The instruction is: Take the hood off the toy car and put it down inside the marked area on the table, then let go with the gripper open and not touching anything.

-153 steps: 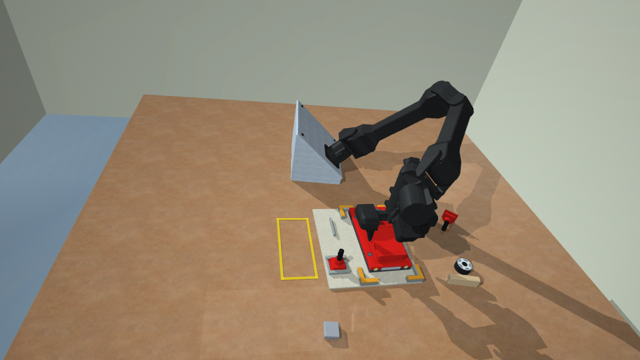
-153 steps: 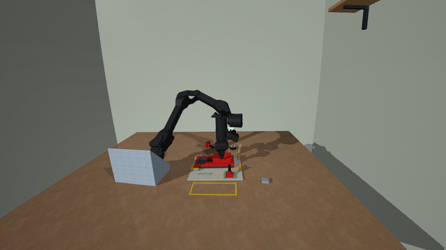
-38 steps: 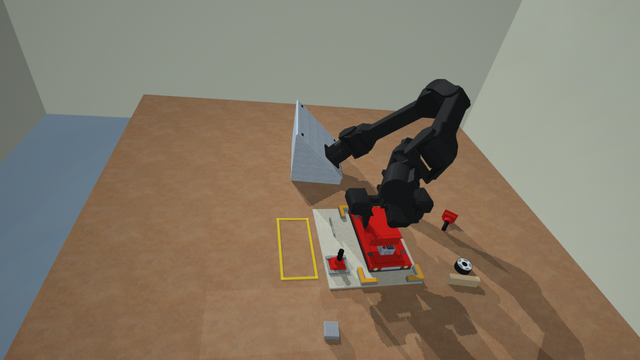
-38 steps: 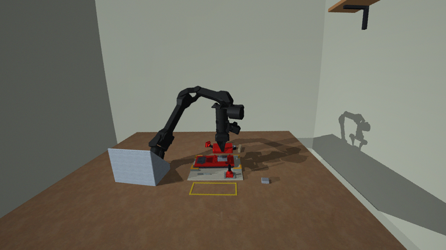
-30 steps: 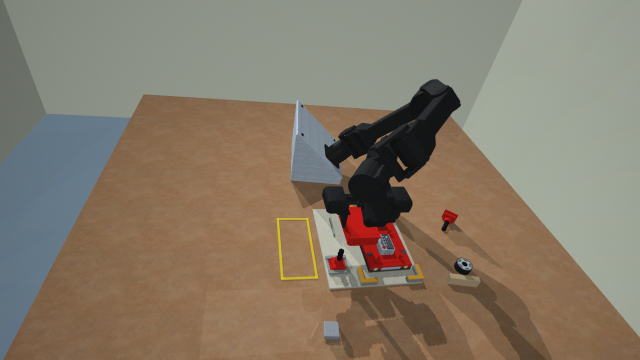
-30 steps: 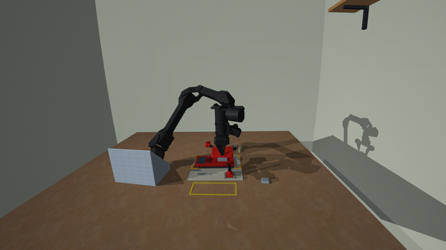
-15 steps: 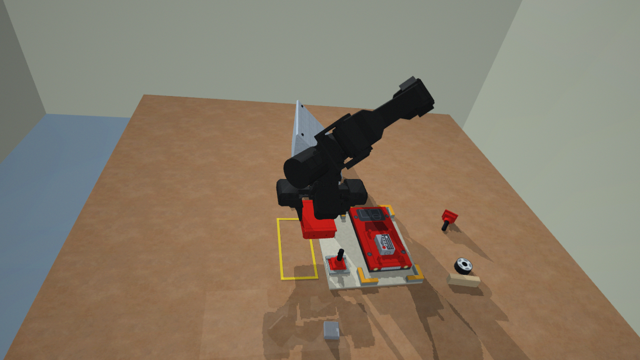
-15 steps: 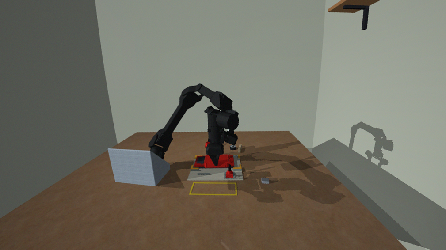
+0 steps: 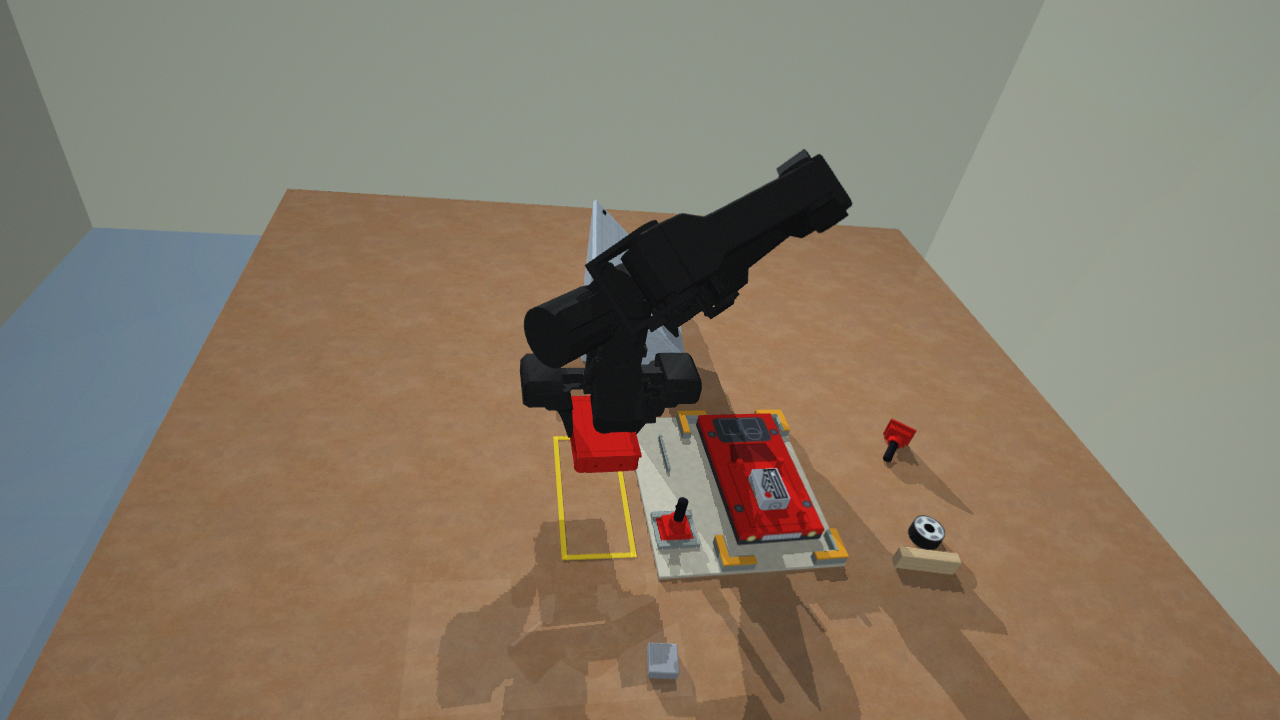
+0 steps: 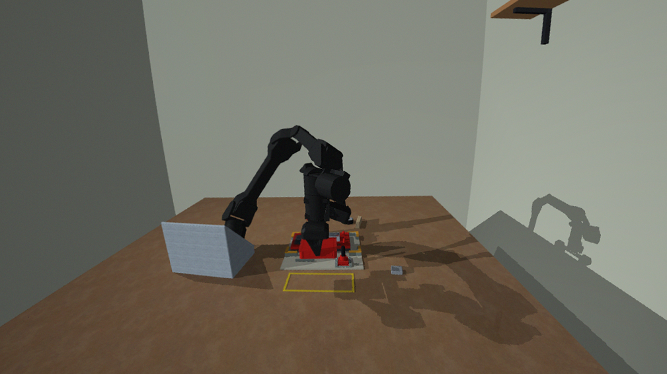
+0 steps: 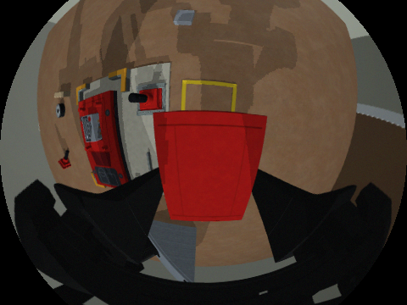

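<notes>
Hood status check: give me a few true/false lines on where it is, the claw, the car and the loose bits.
1. The claw is shut on the hood. True.
2. The hood lies flat inside the yellow outline. False: it is held above the table, over the outline's far end.
3. The car sits on the grey base plate with its engine bay uncovered. True.
4. The black wheel is inside the yellow outline. False: it lies on the table on the car's other side, by a wooden block.
</notes>
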